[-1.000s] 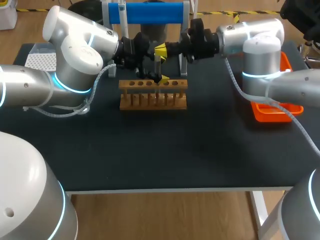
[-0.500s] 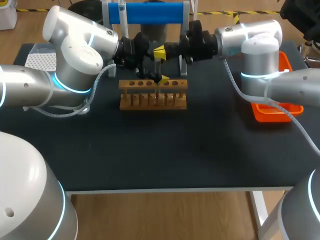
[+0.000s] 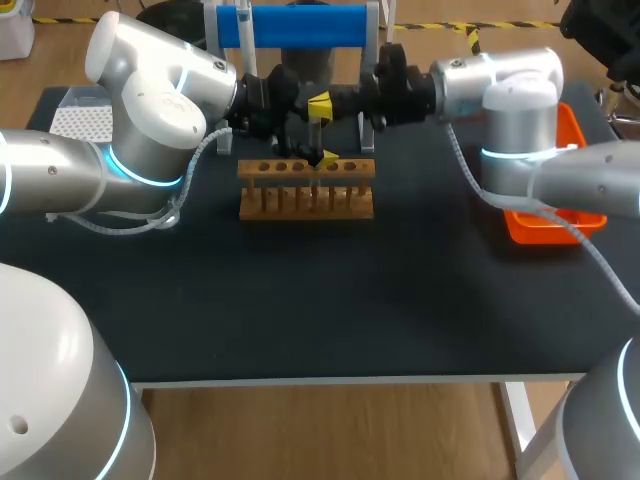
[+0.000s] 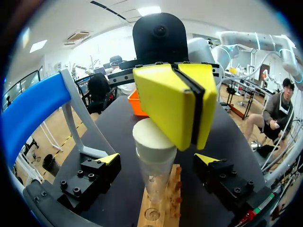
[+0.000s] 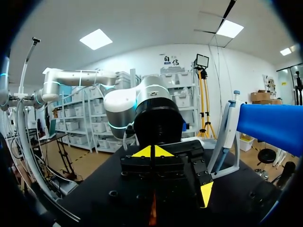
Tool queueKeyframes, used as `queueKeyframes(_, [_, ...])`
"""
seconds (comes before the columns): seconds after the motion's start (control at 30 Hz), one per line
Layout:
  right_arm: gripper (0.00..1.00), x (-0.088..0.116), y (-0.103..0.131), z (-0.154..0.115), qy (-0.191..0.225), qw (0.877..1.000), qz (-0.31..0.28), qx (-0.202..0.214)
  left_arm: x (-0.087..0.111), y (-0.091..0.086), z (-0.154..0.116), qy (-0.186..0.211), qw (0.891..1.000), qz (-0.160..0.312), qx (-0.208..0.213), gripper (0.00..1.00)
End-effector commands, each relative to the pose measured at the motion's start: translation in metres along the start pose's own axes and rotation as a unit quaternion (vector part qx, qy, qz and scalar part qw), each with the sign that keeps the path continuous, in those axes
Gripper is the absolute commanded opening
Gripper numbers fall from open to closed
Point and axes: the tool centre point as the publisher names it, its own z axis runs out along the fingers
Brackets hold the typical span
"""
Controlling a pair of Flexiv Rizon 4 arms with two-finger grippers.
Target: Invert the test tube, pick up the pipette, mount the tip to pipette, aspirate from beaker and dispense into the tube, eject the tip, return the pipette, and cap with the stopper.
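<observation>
A wooden tube rack (image 3: 305, 190) stands at the back middle of the table. An upright glass test tube (image 4: 155, 177) sits in it with a white stopper (image 4: 150, 138) in its mouth. My left gripper (image 4: 158, 159) is open, one finger on each side of the tube with gaps; in the head view it is just behind the rack (image 3: 318, 152). My right gripper (image 4: 187, 101) is shut with nothing between its fingers, its yellow tips against the stopper's top. It shows above the tube in the head view (image 3: 320, 104) and in its own view (image 5: 152, 151).
The blue pipette stand (image 3: 305, 25) with the white pipette (image 3: 243, 18) is right behind the rack. An orange tray (image 3: 560, 215) lies at the right under my right arm. A white tip box (image 3: 80, 122) sits at the far left.
My right arm's wrist and elbow have hardly moved. Both grippers, the tube and the rack stay where they were.
</observation>
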Motion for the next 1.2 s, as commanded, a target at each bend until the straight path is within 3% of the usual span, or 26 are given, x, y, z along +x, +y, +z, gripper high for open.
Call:
queueKeyframes(0.03, [0.00, -0.001, -0.011, 0.001, 0.001, 1.000, 0.002, -0.010, -0.001, 0.000, 0.000, 0.002, 1.000, 0.000, -0.001, 1.00])
queueKeyframes(0.4, [0.00, -0.002, -0.015, 0.004, 0.003, 1.000, 0.006, -0.015, -0.001, 0.000, 0.000, 0.002, 1.000, 0.000, -0.001, 1.00])
queueKeyframes(0.87, [0.00, 0.011, 0.034, -0.018, 0.004, 0.998, -0.042, -0.054, -0.001, 0.000, 0.000, 0.002, 1.000, 0.000, -0.001, 1.00])
queueKeyframes(1.17, [0.00, 0.021, 0.049, -0.054, -0.018, 0.995, -0.100, 0.002, -0.001, 0.000, 0.000, 0.002, 1.000, 0.000, -0.001, 1.00])
queueKeyframes(1.2, [0.04, 0.022, 0.049, -0.059, -0.021, 0.994, -0.107, 0.012, -0.001, 0.000, 0.000, 0.002, 1.000, 0.000, -0.001, 1.00])
